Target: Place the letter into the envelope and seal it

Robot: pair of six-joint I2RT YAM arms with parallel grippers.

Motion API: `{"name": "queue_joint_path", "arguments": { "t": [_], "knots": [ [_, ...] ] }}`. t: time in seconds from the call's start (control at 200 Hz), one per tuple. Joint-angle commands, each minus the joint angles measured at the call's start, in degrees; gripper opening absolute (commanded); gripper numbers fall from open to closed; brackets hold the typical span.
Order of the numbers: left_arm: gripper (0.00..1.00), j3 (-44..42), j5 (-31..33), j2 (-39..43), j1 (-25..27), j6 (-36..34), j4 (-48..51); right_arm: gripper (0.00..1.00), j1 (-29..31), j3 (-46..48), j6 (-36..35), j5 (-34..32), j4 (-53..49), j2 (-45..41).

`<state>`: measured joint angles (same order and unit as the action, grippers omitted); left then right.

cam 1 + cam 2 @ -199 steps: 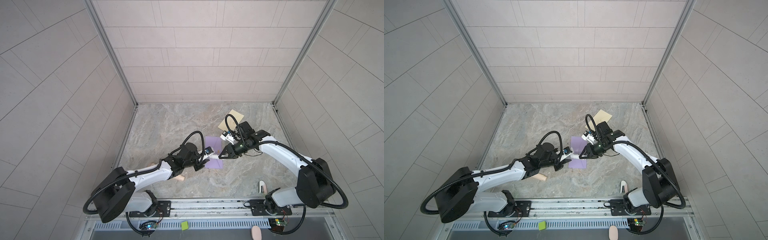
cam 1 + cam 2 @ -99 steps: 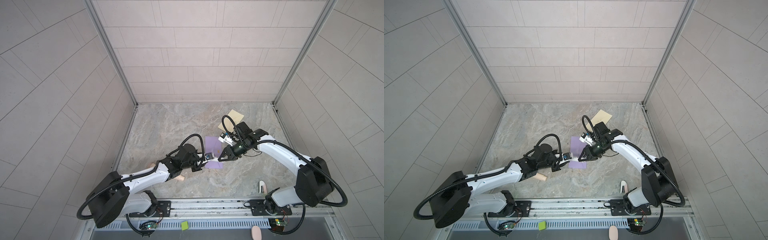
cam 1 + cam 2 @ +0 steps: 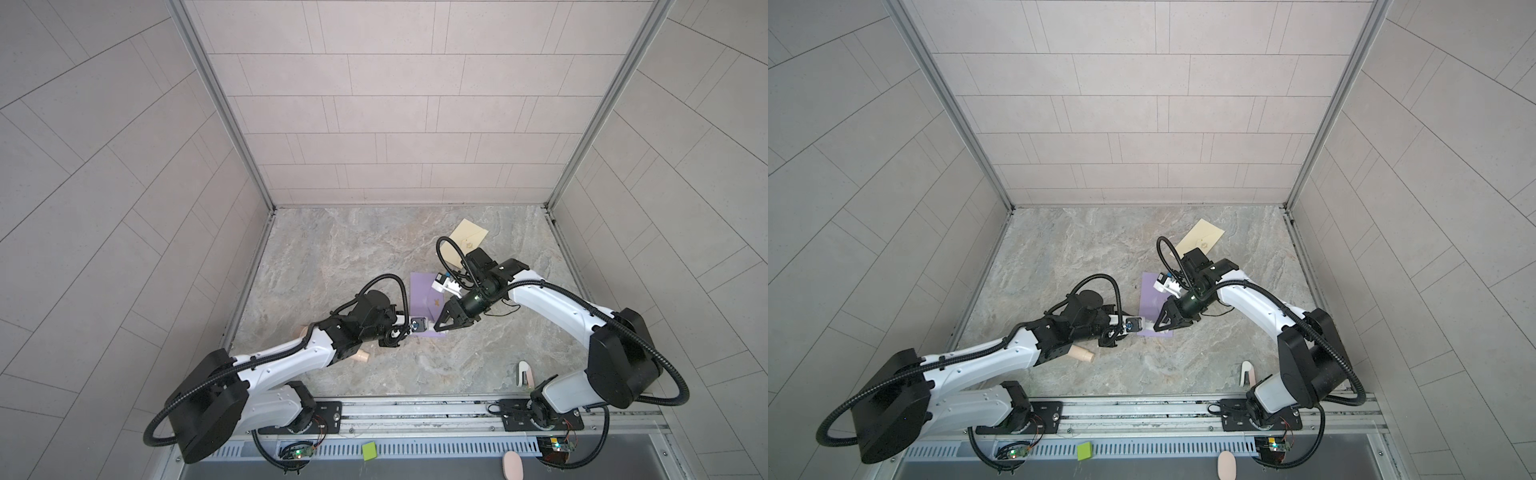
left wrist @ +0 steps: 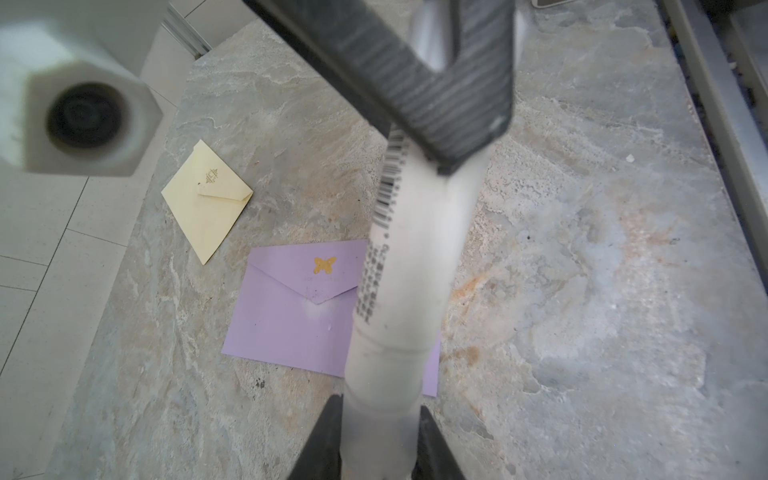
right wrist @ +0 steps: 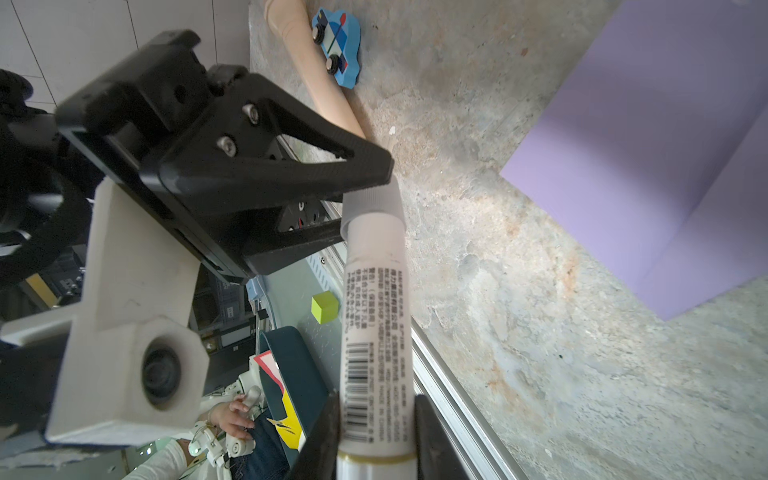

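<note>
Over the near middle of the grey marble tabletop [image 3: 353,257], in both top views, the left gripper [image 3: 401,332] and the right gripper [image 3: 439,327] are met tip to tip. What is carried between them cannot be made out from up here. A flat lilac paper envelope [image 3: 422,295] is laid on the stone just under and beyond the right gripper. A cream paper envelope [image 3: 467,241] is seen well apart, toward the far right.

On to the left wrist view: a white cylindrical plastic glue stick [image 4: 415,249] is clamped at its capped end between the left jaws, set narrow. Its other end is gripped by the right gripper's ribbed black finger. The lilac envelope [image 4: 291,316] is shown with its flap folded down, and a gold butterfly mark [image 4: 324,265] is printed on the flap.

Right wrist view now: the barcoded body of the glue stick [image 5: 376,311] is pinched between the right jaws, also narrow. The grey cap [image 5: 372,203] is held by the left gripper. A corner of the lilac envelope [image 5: 665,166] is seen flat on the stone beside it.
</note>
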<state>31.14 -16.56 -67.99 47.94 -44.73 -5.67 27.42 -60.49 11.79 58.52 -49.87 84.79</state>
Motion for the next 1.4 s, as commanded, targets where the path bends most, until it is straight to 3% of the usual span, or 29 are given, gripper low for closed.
{"name": "queue_joint_path", "arguments": {
  "t": [0.0,0.56,0.886,1.396],
  "knots": [
    [0.04,-0.59,1.22,2.13,0.48,-5.20,-1.61,0.00,0.79,-0.41,-1.53,0.82,-3.13,-0.22],
    [0.04,0.51,1.07,1.72,1.80,-8.18,-1.35,0.00,0.71,-2.32,-2.37,1.68,-2.70,1.70],
    [0.02,-0.33,1.45,1.04,1.82,-5.75,-1.96,0.00,-5.49,-0.81,-1.54,3.34,-0.88,-6.25],
    [0.04,0.13,2.45,-0.55,1.89,-2.47,-5.21,0.00,-3.10,1.42,-0.01,2.81,1.01,-4.66]
  ]
}}
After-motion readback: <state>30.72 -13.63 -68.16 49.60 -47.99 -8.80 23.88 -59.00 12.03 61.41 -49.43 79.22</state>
